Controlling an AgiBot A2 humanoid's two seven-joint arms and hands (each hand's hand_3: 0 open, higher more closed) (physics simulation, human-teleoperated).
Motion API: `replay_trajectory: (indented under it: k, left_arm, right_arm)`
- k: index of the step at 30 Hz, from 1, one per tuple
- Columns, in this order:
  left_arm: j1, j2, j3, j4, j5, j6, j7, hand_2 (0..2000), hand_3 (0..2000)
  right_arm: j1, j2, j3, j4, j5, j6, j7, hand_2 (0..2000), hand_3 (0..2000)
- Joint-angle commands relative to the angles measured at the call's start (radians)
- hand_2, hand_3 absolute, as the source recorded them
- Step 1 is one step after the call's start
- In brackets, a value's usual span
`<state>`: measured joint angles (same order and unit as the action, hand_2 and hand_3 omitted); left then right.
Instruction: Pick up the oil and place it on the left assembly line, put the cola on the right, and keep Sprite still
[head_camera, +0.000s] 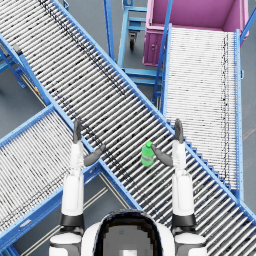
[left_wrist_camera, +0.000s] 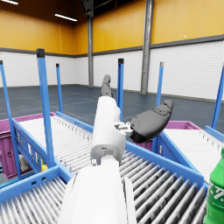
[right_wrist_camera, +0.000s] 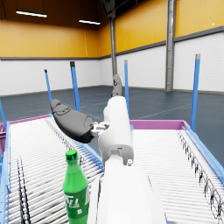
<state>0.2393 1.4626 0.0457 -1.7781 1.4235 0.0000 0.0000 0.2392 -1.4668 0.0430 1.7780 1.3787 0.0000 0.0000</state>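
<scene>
A green Sprite bottle (head_camera: 147, 154) stands upright on the middle roller conveyor (head_camera: 115, 100); it also shows in the right wrist view as a green Sprite bottle (right_wrist_camera: 75, 188) and at the edge of the left wrist view as a Sprite bottle (left_wrist_camera: 216, 192). My right hand (head_camera: 173, 145) hovers open just right of the bottle, thumb reaching toward it, not touching. My left hand (head_camera: 82, 147) is open over the conveyor's left rail, empty. No oil or cola is in view.
A left roller conveyor (head_camera: 30, 160) lies lower left and a right roller conveyor (head_camera: 200, 85) upper right, all with blue rails. A pink bin (head_camera: 197, 15) stands at the far end. Blue posts (left_wrist_camera: 43, 105) rise beside the rails.
</scene>
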Motion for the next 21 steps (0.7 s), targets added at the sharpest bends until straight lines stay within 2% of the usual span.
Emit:
replay_trajectory:
  k: [1, 21]
  left_arm:
    - [0.010, 0.002, -0.003, -0.004, 0.000, 0.000, 0.000, 0, 0]
    - [0.000, 0.005, -0.004, 0.000, 0.000, 0.000, 0.000, 0, 0]
  right_arm:
    - [0.010, -0.002, -0.004, 0.004, 0.000, 0.000, 0.000, 0, 0]
    - [0.000, -0.008, -0.006, 0.000, 0.000, 0.000, 0.000, 0, 0]
